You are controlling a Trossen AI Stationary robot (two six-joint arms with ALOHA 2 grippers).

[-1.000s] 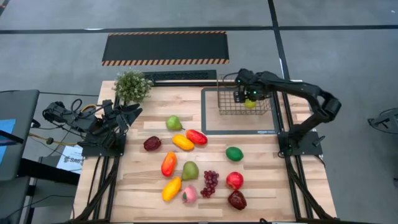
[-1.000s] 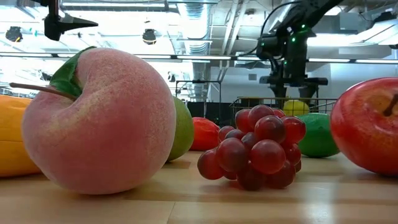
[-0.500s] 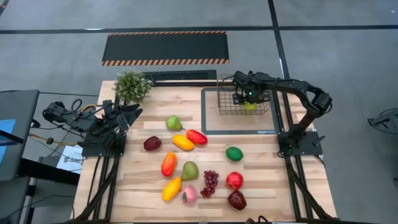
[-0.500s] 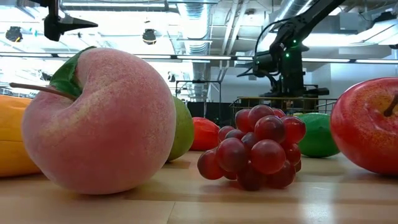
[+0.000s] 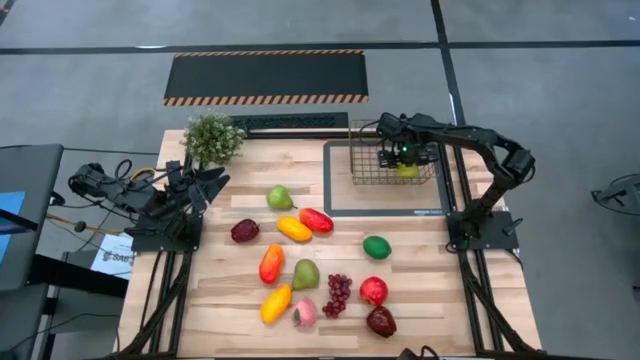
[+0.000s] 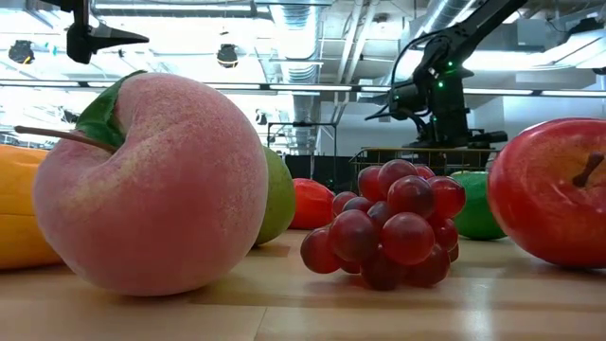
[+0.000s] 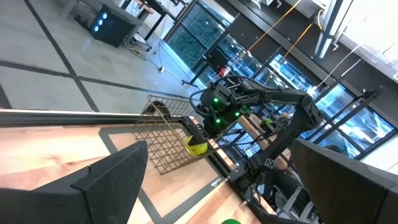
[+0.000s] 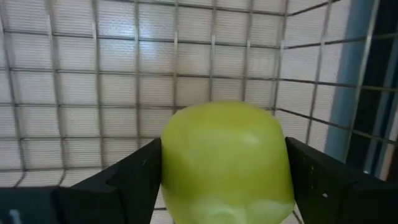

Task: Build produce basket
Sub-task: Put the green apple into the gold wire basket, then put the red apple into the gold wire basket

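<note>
Centrally, the basket (image 5: 392, 166) stands on the grey-framed mat (image 5: 340, 200) at the table's far right; inside it sits a yellow-green fruit (image 5: 407, 170), near the right wall. Right gripper (image 5: 403, 158) reaches down into the basket, fingers (image 8: 112, 180) flanking the fruit on both sides; whether they press it or stand just clear cannot be told. Left gripper (image 5: 212, 180) rests folded at the table's left edge, fingers (image 7: 106, 177) spread, empty. Remaining produce (image 5: 320, 265) lies scattered on the wooden table (image 5: 440, 290); the low view's grapes and green fruit screen the basket's lower part.

Bright even overhead light, soft shadows; low view's background glares.
</note>
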